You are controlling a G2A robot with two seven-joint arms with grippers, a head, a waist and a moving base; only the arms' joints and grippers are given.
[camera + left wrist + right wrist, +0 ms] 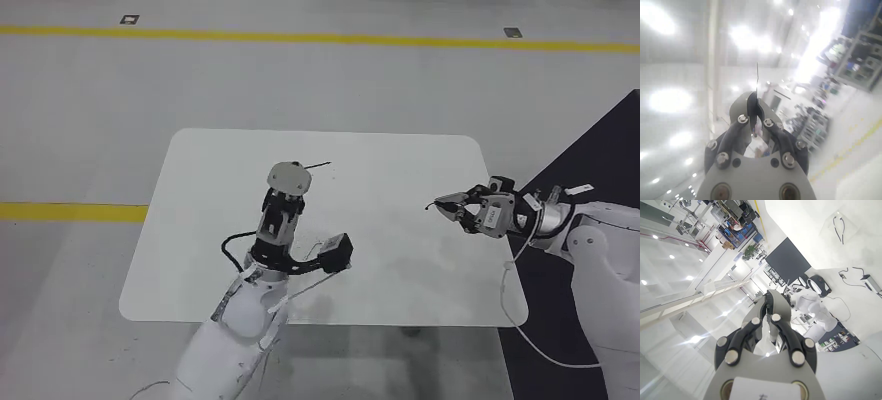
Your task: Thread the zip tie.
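Over the table (400, 150), left gripper (755, 94) tight on the zip tie (757, 75).

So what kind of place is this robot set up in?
Probably a large robotics lab or factory hall: yellow floor lines, racks of equipment along the walls, and rows of ceiling lights overhead.

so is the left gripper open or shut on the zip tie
Shut on it: the left gripper has its fingertips pressed together, with the thin black zip tie sticking out between them.
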